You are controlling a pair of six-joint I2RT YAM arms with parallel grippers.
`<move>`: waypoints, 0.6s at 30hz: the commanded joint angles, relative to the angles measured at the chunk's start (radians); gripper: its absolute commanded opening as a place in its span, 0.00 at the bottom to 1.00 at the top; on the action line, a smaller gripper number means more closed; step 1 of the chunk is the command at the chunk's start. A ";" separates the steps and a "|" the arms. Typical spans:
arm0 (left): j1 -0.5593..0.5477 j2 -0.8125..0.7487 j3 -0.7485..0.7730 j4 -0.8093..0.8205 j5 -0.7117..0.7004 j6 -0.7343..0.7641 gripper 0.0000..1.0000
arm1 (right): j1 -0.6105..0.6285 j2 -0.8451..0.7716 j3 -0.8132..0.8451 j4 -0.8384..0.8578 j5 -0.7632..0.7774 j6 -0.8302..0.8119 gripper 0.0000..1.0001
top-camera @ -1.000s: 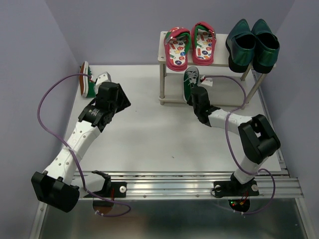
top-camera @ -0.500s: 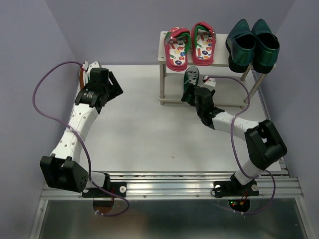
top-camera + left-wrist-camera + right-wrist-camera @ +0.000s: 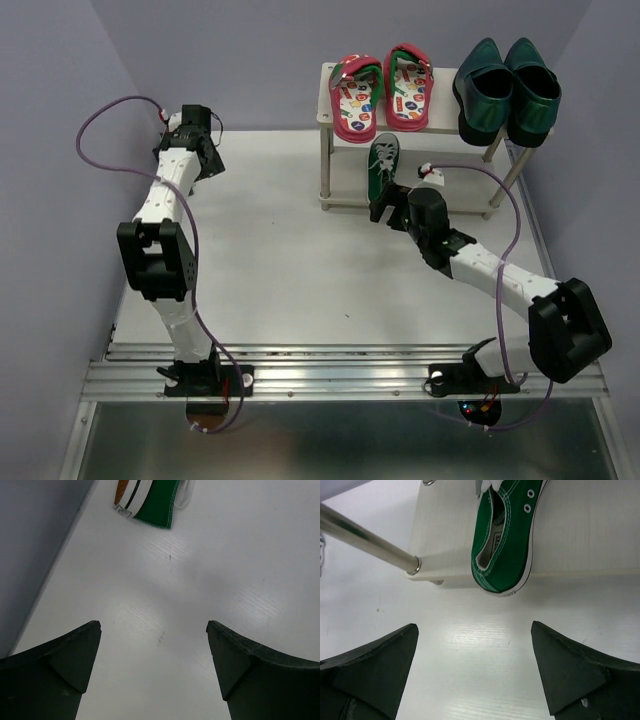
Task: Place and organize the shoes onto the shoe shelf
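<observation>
Sneaker [image 3: 507,535] on the shelf [image 3: 580,530] faces my right gripper [image 3: 474,625], second sneaker [image 3: 150,500] on the table [image 3: 210,570] my left gripper [image 3: 153,623] (both spread wide).

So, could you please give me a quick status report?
Open and empty: left tool, right tool. One green sneaker on the shelf, lower board, heel overhanging. Ahead of left tool, second sneaker on the table, path clear.

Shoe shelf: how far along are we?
Done: red flip-flops and teal loafers sit on the top board of the shoe shelf; one green sneaker lies on the lower tier, heel overhanging its front edge. In hand: nothing; the right gripper, open, faces that sneaker, and the left gripper, open, faces the second sneaker on the table. Left: shelving that second sneaker.
</observation>
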 commanded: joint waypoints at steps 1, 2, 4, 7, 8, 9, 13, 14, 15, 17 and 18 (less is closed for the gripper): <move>0.000 0.167 0.214 -0.121 -0.214 0.077 0.99 | 0.010 -0.076 -0.028 -0.064 -0.083 0.015 1.00; 0.003 0.189 0.233 -0.121 -0.224 0.083 0.99 | 0.019 -0.092 -0.041 -0.069 -0.091 0.018 1.00; 0.016 0.230 0.277 -0.121 -0.239 0.097 0.99 | 0.019 -0.136 -0.077 -0.077 -0.109 0.026 1.00; 0.017 0.301 0.340 -0.123 -0.290 0.116 0.99 | 0.019 -0.175 -0.107 -0.106 -0.123 0.046 1.00; 0.017 0.325 0.353 -0.112 -0.302 0.135 0.99 | 0.019 -0.199 -0.128 -0.110 -0.121 0.055 1.00; 0.017 0.335 0.372 -0.085 -0.296 0.146 0.99 | 0.019 -0.208 -0.139 -0.115 -0.121 0.060 1.00; 0.048 0.373 0.428 -0.034 -0.250 0.177 0.99 | 0.019 -0.231 -0.185 -0.130 -0.109 0.061 1.00; 0.056 0.376 0.426 0.006 -0.235 0.186 0.99 | 0.019 -0.222 -0.186 -0.139 -0.106 0.054 1.00; 0.062 0.378 0.428 0.023 -0.226 0.200 0.99 | 0.019 -0.218 -0.186 -0.150 -0.106 0.051 1.00; 0.086 0.389 0.429 0.050 -0.207 0.208 0.99 | 0.019 -0.213 -0.183 -0.175 -0.107 0.046 1.00; 0.098 0.395 0.435 0.070 -0.190 0.209 0.98 | 0.019 -0.212 -0.186 -0.178 -0.109 0.046 1.00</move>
